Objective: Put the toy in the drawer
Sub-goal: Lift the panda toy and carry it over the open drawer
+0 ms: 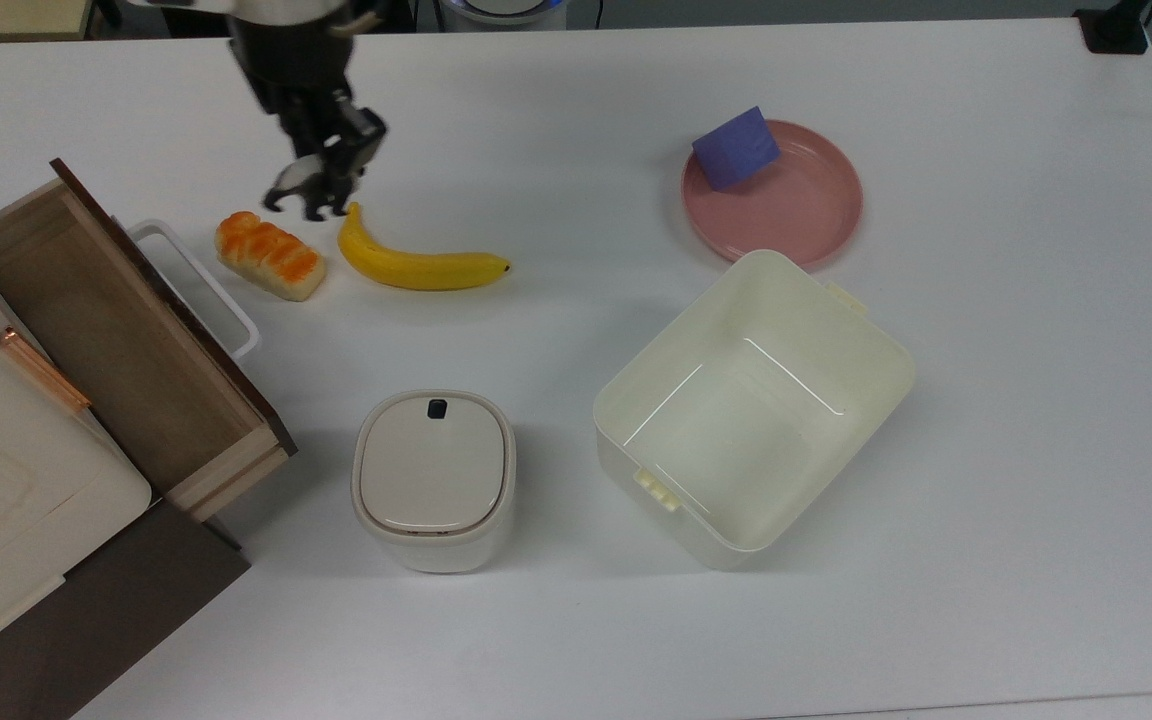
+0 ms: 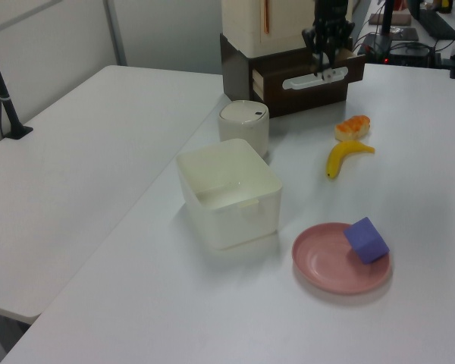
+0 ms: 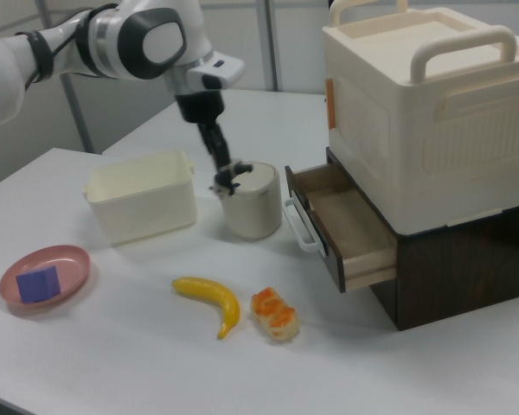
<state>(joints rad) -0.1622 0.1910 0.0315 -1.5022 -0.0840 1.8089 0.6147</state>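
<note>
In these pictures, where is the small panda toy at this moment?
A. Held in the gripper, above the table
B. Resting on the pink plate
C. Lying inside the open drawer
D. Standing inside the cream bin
A: the toy hangs in the gripper near the bread toy and the banana, while the drawer holds nothing yet.
</note>
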